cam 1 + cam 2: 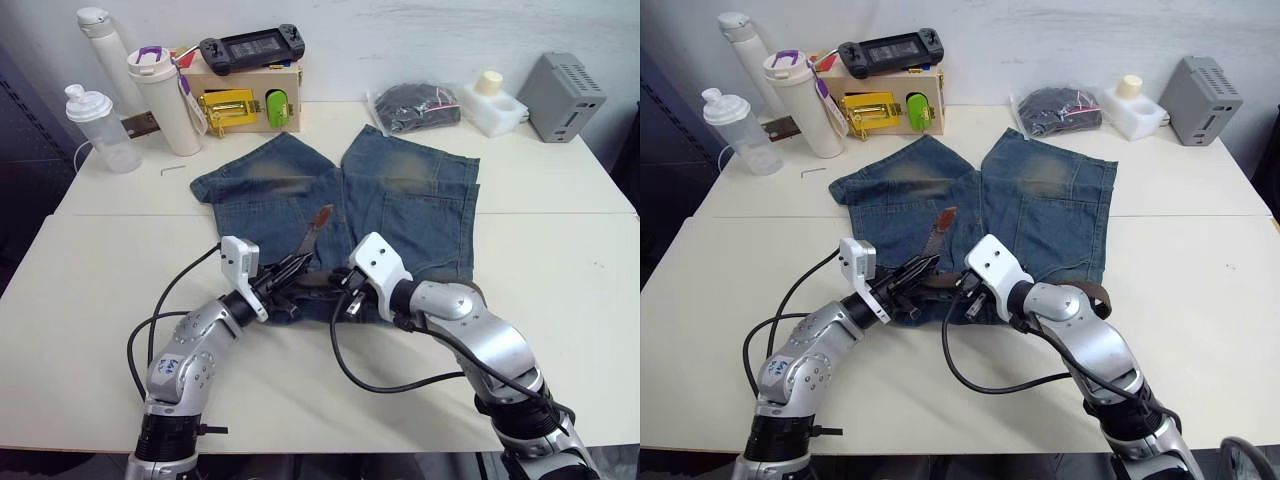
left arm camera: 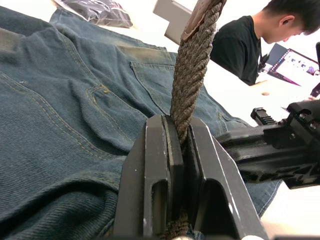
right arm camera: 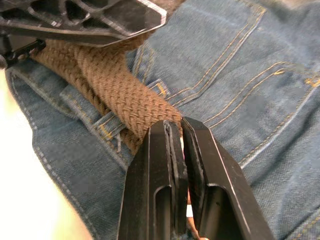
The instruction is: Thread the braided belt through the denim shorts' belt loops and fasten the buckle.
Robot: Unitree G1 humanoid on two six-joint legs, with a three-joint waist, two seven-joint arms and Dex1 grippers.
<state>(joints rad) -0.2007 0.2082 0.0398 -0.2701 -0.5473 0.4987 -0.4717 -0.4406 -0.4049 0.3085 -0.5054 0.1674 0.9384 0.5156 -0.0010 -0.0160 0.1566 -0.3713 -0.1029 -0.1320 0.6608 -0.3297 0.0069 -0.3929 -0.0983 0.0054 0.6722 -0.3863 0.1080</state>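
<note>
Near table edge: faded blue denim shorts [image 1: 400, 200] lie flat on the pale table [image 1: 90, 290], waistband toward the robot, legs pointing away.
Belt: a dark-brown braided woven belt [image 3: 120, 95] runs along the waistband; its smooth leather tip [image 1: 322, 218] sticks up and away over the seat of the shorts. A further stretch of strap curls out at the robot's right of the waistband [image 1: 1095, 293].
Loops: one short denim belt loop [image 3: 107, 125] crosses over the braid, so at least that loop looks threaded; I cannot tell how many others are.
Buckle: too hidden behind the arms to place.
Left gripper [image 2: 182, 135]: its two black fingers are pinched narrow on the braid just behind the tip, with the strap rising between them.
Right gripper [image 3: 180, 130]: fingers nearly closed, their tips at the belt's edge on the waistband just beside the loop; whether they pinch braid or denim I cannot tell.
Step in hand: probably holding the tip end still while the right gripper works at the waistband.
Doing it well: keep the strap flat and untwisted, pull along the waistband and not upward, and let the right gripper pin the denim so the shorts don't bunch or slide.
Risk: the loose weave may snag on a loop edge.
Elsewhere: white bottles [image 1: 165, 100], a wooden latch box [image 1: 245, 100] and a dark bundle in a clear bag [image 1: 415, 105] stand well apart at the far side.
</note>
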